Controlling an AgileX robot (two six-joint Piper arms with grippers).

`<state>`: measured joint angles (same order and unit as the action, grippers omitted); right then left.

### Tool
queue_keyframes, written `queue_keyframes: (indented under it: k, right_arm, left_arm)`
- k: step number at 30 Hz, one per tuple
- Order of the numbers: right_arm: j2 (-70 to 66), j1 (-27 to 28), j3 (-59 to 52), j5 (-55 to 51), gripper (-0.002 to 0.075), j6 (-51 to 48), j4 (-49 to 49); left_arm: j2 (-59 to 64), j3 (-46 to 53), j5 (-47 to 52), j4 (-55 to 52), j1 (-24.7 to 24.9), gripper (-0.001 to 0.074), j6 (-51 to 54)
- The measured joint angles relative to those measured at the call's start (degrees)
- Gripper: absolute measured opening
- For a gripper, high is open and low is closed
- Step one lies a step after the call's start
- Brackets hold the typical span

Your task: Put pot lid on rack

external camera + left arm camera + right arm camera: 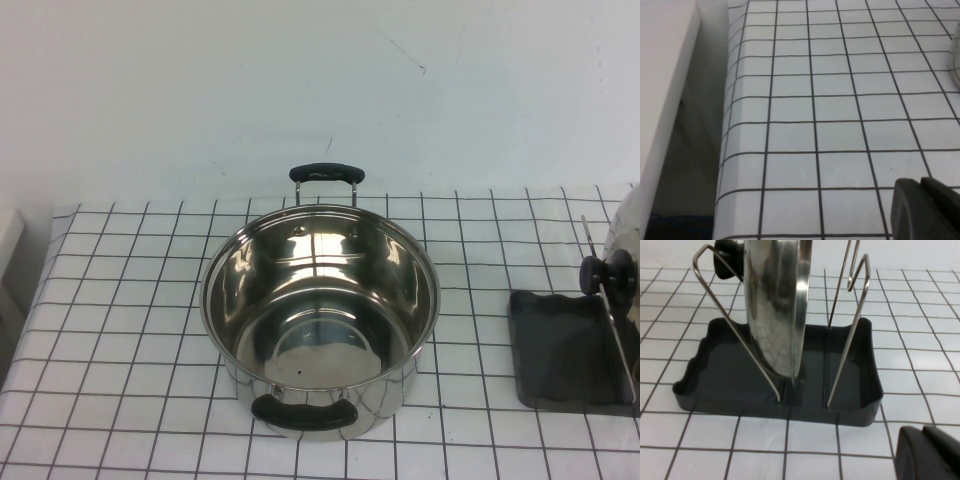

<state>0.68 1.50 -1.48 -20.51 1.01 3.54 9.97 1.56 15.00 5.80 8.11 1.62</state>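
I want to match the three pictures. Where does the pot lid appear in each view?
High view: the pot lid is at the right edge, cut off by the frame, standing on edge in the rack.
Left wrist view: not in it; mostly the grid cloth and part of the left tool.
Right wrist view: upper centre, upright between the rack's wire bars; the right tool is at the lower corner.
Shared landmark: the grid cloth.

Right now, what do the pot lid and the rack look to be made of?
Pot lid: polished steel by its look, mirroring the grid; black knob, likely plastic. Rack: matte dark grey tray, probably plastic, with thin bare metal wire bars. Each arm's tool, left and right, shows only a dark edge.
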Motion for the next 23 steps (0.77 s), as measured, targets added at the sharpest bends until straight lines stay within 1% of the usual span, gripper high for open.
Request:
queue_keyframes:
  k: [3,6,10,23]
  right_arm:
    - [0.00,0.00,0.00,0.00,-0.0002,0.00,0.00]
    - [0.00,0.00,0.00,0.00,-0.0002,0.00,0.00]
    - [0.00,0.00,0.00,0.00,-0.0002,0.00,0.00]
    - [0.00,0.00,0.00,-0.09,-0.0002,0.00,0.00]
  left_arm:
    - [-2.66,0.00,1.28,2.48,-2.57,-0.0002,2.80]
    - [-6.17,0.00,2.19,3.12,-4.32,-0.0002,3.39]
    - [-10.09,0.00,3.05,3.12,-4.55,-0.0002,4.02]
    - [-10.46,-0.18,3.76,1.93,-4.76,-0.0002,4.00]
